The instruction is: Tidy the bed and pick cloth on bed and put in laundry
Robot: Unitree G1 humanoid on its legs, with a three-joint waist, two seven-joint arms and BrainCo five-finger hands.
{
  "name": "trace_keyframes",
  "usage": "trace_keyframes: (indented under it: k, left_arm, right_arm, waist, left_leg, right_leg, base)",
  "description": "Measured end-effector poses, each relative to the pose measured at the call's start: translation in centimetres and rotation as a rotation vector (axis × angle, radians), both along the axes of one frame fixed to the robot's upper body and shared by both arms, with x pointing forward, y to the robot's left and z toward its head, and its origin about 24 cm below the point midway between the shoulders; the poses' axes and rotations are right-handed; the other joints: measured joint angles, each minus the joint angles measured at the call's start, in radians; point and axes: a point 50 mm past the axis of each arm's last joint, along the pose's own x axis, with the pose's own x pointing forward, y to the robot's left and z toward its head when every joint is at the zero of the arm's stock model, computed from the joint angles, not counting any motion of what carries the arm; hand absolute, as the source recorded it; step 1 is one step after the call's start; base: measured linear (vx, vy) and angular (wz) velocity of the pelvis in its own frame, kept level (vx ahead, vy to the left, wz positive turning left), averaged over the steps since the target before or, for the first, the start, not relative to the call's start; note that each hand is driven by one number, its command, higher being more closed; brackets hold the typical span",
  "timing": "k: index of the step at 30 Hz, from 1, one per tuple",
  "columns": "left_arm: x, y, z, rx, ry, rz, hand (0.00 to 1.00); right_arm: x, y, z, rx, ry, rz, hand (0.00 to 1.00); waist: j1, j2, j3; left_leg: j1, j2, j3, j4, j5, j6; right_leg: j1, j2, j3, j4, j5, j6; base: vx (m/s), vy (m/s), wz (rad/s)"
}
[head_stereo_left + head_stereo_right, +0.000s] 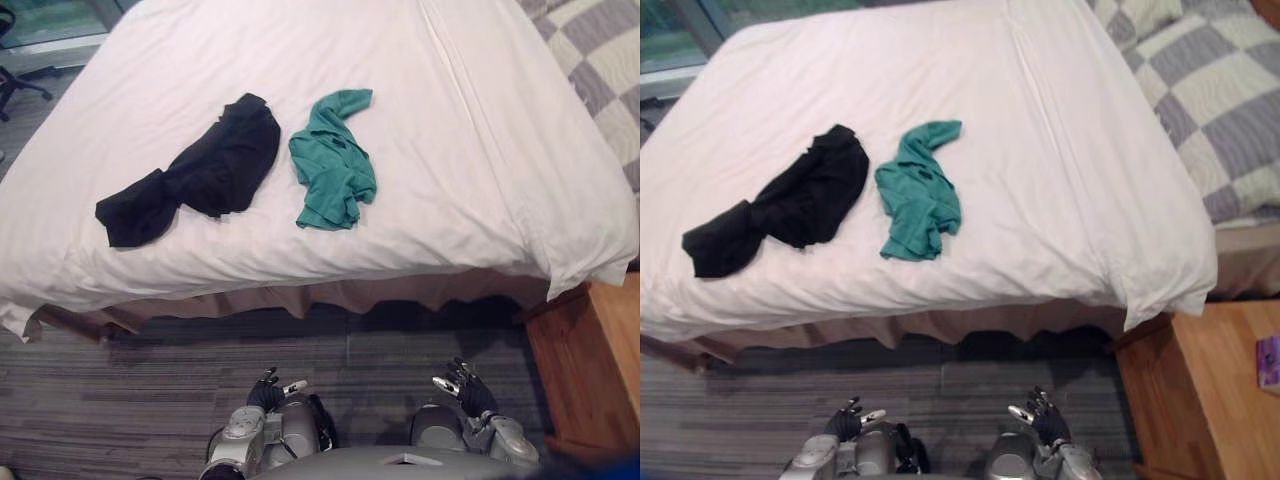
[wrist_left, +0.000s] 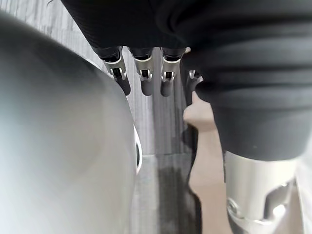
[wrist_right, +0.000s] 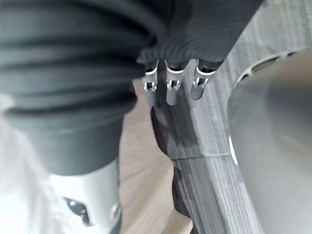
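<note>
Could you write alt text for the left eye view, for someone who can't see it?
A crumpled black garment and a green top lie apart on a white bed, the black one on the robot's left. Nearer, over grey carpet, the left hand and right hand hang open and empty, with a wooden nightstand on the right.

Nothing legible on the bed (image 1: 480, 130), the black cloth (image 1: 215, 165), the green cloth (image 1: 330, 165) or the wooden nightstand (image 1: 1200, 390); any marking on the small purple item (image 1: 1269, 362) there too small to make out.
</note>
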Motion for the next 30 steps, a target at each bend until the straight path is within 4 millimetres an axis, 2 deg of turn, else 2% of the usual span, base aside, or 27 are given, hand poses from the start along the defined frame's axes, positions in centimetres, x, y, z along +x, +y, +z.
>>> trace_keyframes:
  k: [1, 3, 4, 5, 6, 7, 8, 9, 10, 11, 12, 13, 14, 15, 16, 17, 18, 20, 21, 23, 24, 25, 26, 28, 29, 30]
  left_arm:
    - [-0.3, 0.2, -0.1, -0.012, 0.015, -0.015, 0.00]
    - [-0.3, 0.1, -0.1, -0.032, 0.024, -0.091, 0.00]
    - [0.0, 0.0, 0.1, -0.048, 0.009, -0.135, 0.00]
    - [0.2, -0.3, 0.2, -0.058, 0.001, -0.182, 0.00]
    - [0.4, -0.7, 0.2, -0.060, 0.000, -0.218, 0.00]
    - [1.4, -0.9, 0.5, -0.038, -0.023, -0.279, 0.00]
    - [1.8, -0.9, 0.7, -0.030, -0.028, -0.296, 0.00]
    - [1.9, -0.8, 0.7, -0.024, -0.021, -0.299, 0.00]
    - [1.9, -0.5, 0.6, -0.026, -0.004, -0.285, 0.00]
    - [1.8, -0.6, 0.5, -0.033, 0.005, -0.280, 0.00]
    - [1.7, -0.1, 0.5, -0.020, 0.020, -0.256, 0.00]
    - [1.5, 0.3, 0.4, -0.003, 0.046, -0.235, 0.00]
    - [1.2, 0.5, 0.2, -0.002, 0.064, -0.217, 0.00]
    - [0.7, 0.5, -0.1, -0.011, 0.097, -0.189, 0.00]
    - [0.5, 0.3, -0.3, -0.029, 0.123, -0.164, 0.00]
    - [0.5, 0.2, -0.3, -0.035, 0.133, -0.146, 0.00]
    - [0.6, -0.1, -0.4, -0.050, 0.149, -0.092, 0.00]
    - [0.4, -0.1, -0.6, -0.058, 0.166, 0.027, 0.00]
    - [-0.1, -0.2, -0.9, -0.083, 0.180, 0.156, 0.00]
    - [-2.0, 0.5, -1.4, -0.140, 0.211, 0.421, 0.00]
    - [-3.5, 1.3, -1.7, -0.174, 0.232, 0.623, 0.00]
    - [-5.2, 2.4, -1.8, -0.195, 0.246, 0.825, 0.00]
    - [-6.0, 3.0, -1.9, -0.196, 0.248, 0.913, 0.00]
    - [-8.6, 6.5, -1.3, -0.172, 0.186, 1.286, 0.00]
    - [-9.3, 7.7, -1.0, -0.165, 0.136, 1.419, 0.00]
    - [-10.5, 10.3, 0.1, -0.162, -0.013, 1.704, 0.00]
  right_arm:
    - [-0.3, -0.4, -0.1, -0.015, 0.017, 0.020, 0.00]
    - [-0.6, -0.9, -0.2, -0.040, 0.038, 0.064, 0.00]
    - [-1.0, -1.1, -0.3, -0.053, 0.052, 0.086, 0.00]
    - [-1.0, -1.2, -0.4, -0.069, 0.061, 0.109, 0.00]
    - [-1.0, -1.4, -0.3, -0.080, 0.057, 0.113, 0.00]
    - [-1.2, -1.3, -0.4, -0.079, 0.061, 0.115, 0.00]
    - [-1.2, -0.9, -0.5, -0.079, 0.057, 0.126, 0.00]
    - [-1.0, -0.8, -0.4, -0.098, 0.051, 0.144, 0.00]
    - [-0.7, -0.4, -0.4, -0.123, 0.045, 0.180, 0.00]
    - [-0.4, -0.2, -0.3, -0.135, 0.035, 0.201, 0.00]
    - [0.3, 0.4, -0.1, -0.150, 0.011, 0.250, 0.00]
    - [0.4, 1.0, -0.1, -0.149, -0.004, 0.284, 0.00]
    - [0.6, 1.3, 0.0, -0.147, -0.016, 0.295, 0.00]
    - [1.0, 1.9, 0.3, -0.143, -0.052, 0.309, 0.00]
    - [1.3, 2.5, 0.5, -0.127, -0.083, 0.313, 0.00]
    - [1.4, 2.8, 0.6, -0.113, -0.090, 0.305, 0.00]
    - [1.3, 3.0, 0.5, -0.072, -0.084, 0.245, 0.00]
    - [1.1, 2.6, 0.3, -0.032, -0.060, 0.130, 0.00]
    - [0.5, 1.8, -0.1, 0.003, -0.025, -0.022, 0.00]
    - [-1.0, 0.8, -1.0, 0.042, 0.044, -0.231, 0.00]
    - [-2.2, 0.0, -1.4, 0.050, 0.081, -0.369, 0.00]
    - [-3.5, -1.4, -1.5, 0.046, 0.105, -0.519, 0.00]
    - [-4.1, -2.2, -1.5, 0.042, 0.110, -0.603, 0.00]
    - [-7.3, -6.2, -0.9, -0.012, 0.103, -0.926, 0.00]
    - [-8.2, -7.6, -0.5, -0.040, 0.088, -1.002, 0.00]
    - [-9.9, -10.4, 0.9, -0.108, 0.027, -1.140, 0.00]
  waist:
    - [-0.015, 0.000, 0.000]
    - [-0.015, -0.003, 0.001]
    - [-0.009, -0.001, 0.000]
    - [-0.007, 0.006, 0.000]
    - [-0.008, 0.023, 0.003]
    - [-0.005, 0.014, 0.011]
    - [-0.002, 0.012, 0.006]
    - [0.003, -0.004, 0.003]
    - [0.032, 0.005, -0.013]
    - [0.044, 0.002, -0.018]
    - [0.047, -0.014, -0.020]
    - [0.048, -0.020, -0.018]
    - [0.045, -0.018, -0.018]
    - [0.034, -0.013, -0.019]
    - [0.020, -0.012, -0.019]
    - [0.018, -0.011, -0.018]
    - [0.021, -0.006, -0.015]
    - [0.019, -0.004, -0.014]
    - [0.025, 0.003, -0.011]
    - [0.029, 0.004, -0.011]
    - [0.031, -0.002, -0.014]
    - [0.040, -0.005, -0.022]
    - [0.045, -0.007, -0.028]
    - [0.055, -0.018, -0.040]
    - [0.055, -0.014, -0.040]
    - [0.053, 0.016, -0.039]
  left_leg:
    - [0.026, 0.033, -0.044, -0.101, 0.004, -0.013]
    - [0.038, 0.061, -0.139, -0.266, 0.041, -0.028]
    - [0.034, 0.071, -0.194, -0.343, 0.090, -0.019]
    - [0.030, 0.079, -0.221, -0.351, 0.118, -0.004]
    - [0.025, 0.085, -0.224, -0.323, 0.115, -0.010]
    - [-0.017, 0.058, -0.233, -0.180, 0.087, -0.144]
    - [-0.041, 0.038, -0.231, -0.095, 0.026, -0.138]
    - [-0.053, 0.028, -0.210, -0.057, -0.011, -0.117]
    - [-0.042, 0.021, -0.159, -0.071, -0.027, -0.085]
    - [-0.029, 0.020, -0.133, -0.092, -0.021, -0.066]
    - [0.003, 0.013, -0.091, -0.149, 0.003, -0.045]
    - [0.048, 0.005, -0.071, -0.226, 0.028, -0.032]
    - [0.071, -0.001, -0.068, -0.267, 0.043, -0.027]
    - [0.111, -0.020, -0.067, -0.353, 0.076, -0.015]
    - [0.140, -0.048, -0.070, -0.423, 0.107, -0.003]
    - [0.149, -0.064, -0.074, -0.445, 0.119, 0.004]
    - [0.156, -0.087, -0.088, -0.467, 0.129, 0.015]
    - [0.158, -0.115, -0.123, -0.469, 0.132, 0.019]
    - [0.168, -0.120, -0.128, -0.472, 0.136, 0.020]
    - [0.213, -0.116, -0.130, -0.499, 0.143, 0.009]
    - [0.246, -0.112, -0.127, -0.523, 0.148, 0.000]
    - [0.269, -0.106, -0.123, -0.545, 0.152, -0.006]
    - [0.275, -0.102, -0.122, -0.553, 0.155, -0.009]
    - [0.306, -0.093, -0.107, -0.577, 0.182, -0.008]
    - [0.317, -0.082, -0.095, -0.577, 0.186, -0.004]
    - [0.333, -0.047, -0.085, -0.573, 0.188, 0.000]
  right_leg:
    - [0.016, -0.027, 0.000, -0.001, 0.001, 0.004]
    - [0.044, -0.076, 0.004, -0.022, 0.018, 0.040]
    - [0.063, -0.107, 0.002, -0.047, 0.031, 0.087]
    - [0.094, -0.134, -0.003, -0.076, 0.036, 0.142]
    - [0.116, -0.140, -0.006, -0.094, 0.037, 0.145]
    - [0.174, -0.183, -0.008, -0.141, 0.068, 0.148]
    - [0.194, -0.206, -0.004, -0.171, 0.144, 0.142]
    - [0.178, -0.224, -0.004, -0.181, 0.242, 0.109]
    - [0.133, -0.244, -0.049, -0.187, 0.359, -0.035]
    - [0.098, -0.254, -0.100, -0.159, 0.386, -0.125]
    - [0.022, -0.230, -0.159, -0.037, 0.320, -0.135]
    - [0.001, -0.139, -0.180, 0.027, 0.226, -0.060]
    - [0.002, -0.082, -0.178, 0.038, 0.179, -0.043]
    - [0.006, 0.031, -0.165, 0.033, 0.108, -0.019]
    - [0.006, 0.111, -0.141, 0.013, 0.062, -0.016]
    - [0.006, 0.136, -0.128, -0.008, 0.043, -0.021]
    - [0.011, 0.165, -0.116, -0.063, 0.021, -0.045]
    - [0.055, 0.172, -0.119, -0.147, 0.026, -0.043]
    - [0.079, 0.170, -0.124, -0.159, 0.030, -0.040]
    - [0.120, 0.177, -0.125, -0.162, 0.030, -0.040]
    - [0.143, 0.184, -0.124, -0.165, 0.031, -0.040]
    - [0.155, 0.192, -0.124, -0.166, 0.031, -0.040]
    - [0.155, 0.195, -0.123, -0.165, 0.031, -0.040]
    - [0.150, 0.195, -0.122, -0.102, 0.035, -0.039]
    - [0.135, 0.195, -0.121, -0.050, 0.043, -0.034]
    - [0.082, 0.200, -0.112, 0.055, 0.019, -0.039]
  base:
    - [0.10, 0.196, 0.27]
    - [0.15, 0.329, 0.34]
    - [0.24, 0.529, 0.28]
    - [0.23, 0.514, 0.20]
    - [0.26, 0.623, 0.19]
    - [0.25, 0.675, 0.12]
    - [0.23, 0.703, -0.02]
    - [0.22, 0.674, -0.42]
    - [0.19, 0.512, -0.62]
    - [0.28, 0.504, -0.83]
    - [0.29, 0.389, -0.70]
    - [0.28, 0.348, -0.52]
    - [0.28, 0.357, -0.16]
    - [0.25, 0.279, 0.21]
    - [0.24, 0.248, 0.34]
    - [0.17, 0.119, 0.48]
    - [0.15, 0.045, 0.52]
    - [0.14, -0.007, 0.53]
    - [0.15, -0.057, 0.36]
    - [0.15, -0.082, 0.21]
    - [0.14, -0.100, 0.06]
    - [0.13, -0.098, -0.01]
    - [0.11, -0.092, -0.05]
    - [0.10, -0.087, 0.05]
    - [0.09, -0.109, 0.10]
    - [0.06, -0.088, 0.05]
